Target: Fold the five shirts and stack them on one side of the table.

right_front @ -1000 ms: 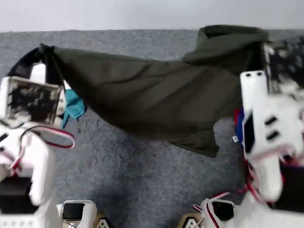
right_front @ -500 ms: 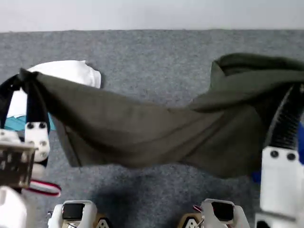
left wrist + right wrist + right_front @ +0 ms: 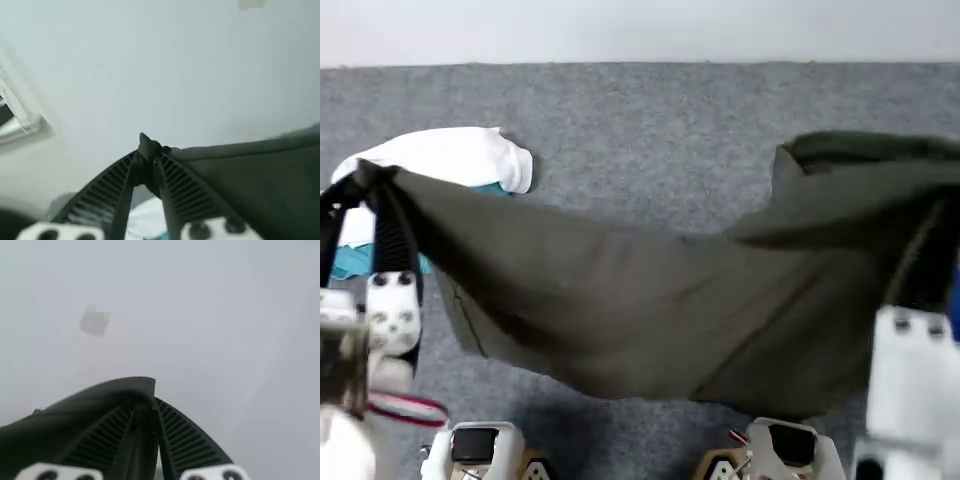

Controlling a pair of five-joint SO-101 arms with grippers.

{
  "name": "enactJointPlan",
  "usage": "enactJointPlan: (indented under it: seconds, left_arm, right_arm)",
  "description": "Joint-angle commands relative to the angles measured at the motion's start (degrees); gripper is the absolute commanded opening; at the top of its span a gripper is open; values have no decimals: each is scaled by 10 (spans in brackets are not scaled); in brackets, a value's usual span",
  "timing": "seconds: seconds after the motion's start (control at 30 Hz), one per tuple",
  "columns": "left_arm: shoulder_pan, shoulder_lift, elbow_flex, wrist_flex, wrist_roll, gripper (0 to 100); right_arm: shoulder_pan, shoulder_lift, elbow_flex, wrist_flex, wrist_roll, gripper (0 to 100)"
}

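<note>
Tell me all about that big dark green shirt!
The dark green shirt is soft, wrinkly cloth, stretched wide above the gray table. The left end effector pinches one end and the right end effector pinches the other. Its middle sags down, and it bunches up near the right end.

green shirt (image 3: 650, 310): runs off the edge past the right claw (image 3: 152, 400); its hem there is cut off.
teal shirt (image 3: 348, 262): mostly hidden under the white shirt (image 3: 450, 155), just beside the left claw (image 3: 365, 176).
right arm (image 3: 910, 385): blurred, cut by the edge.
table (image 3: 650, 120): hidden under the green shirt between the claws.
</note>
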Motion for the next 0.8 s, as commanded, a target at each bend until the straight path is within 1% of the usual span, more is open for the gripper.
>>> enactJointPlan:
  seconds: [0.0,0.1,0.23,0.33,0.4,0.5,0.6,0.67,0.77]
  left_arm:
    - [-4,10,64,-28,11,13]
    - [-4,11,150,-80,11,13]
    - [-4,11,284,-193,11,13]
    - [-5,12,357,-289,11,13]
    - [-5,26,379,-329,11,13]
    - [-25,95,372,-382,12,13]
    - [-50,199,330,-441,21,13]
    - [-58,272,278,-455,49,13]
    - [-61,362,206,-455,87,13]
  right_arm:
    - [7,44,69,-23,-18,9]
    - [-13,72,135,-59,-24,9]
    - [-43,117,210,-129,-26,9]
    - [-61,158,232,-194,-26,9]
    - [-65,195,233,-236,-26,9]
    - [-66,254,233,-310,-26,9]
    - [-66,306,231,-391,-24,9]
    - [-66,342,217,-429,-23,9]
    - [-69,399,184,-466,-23,9]
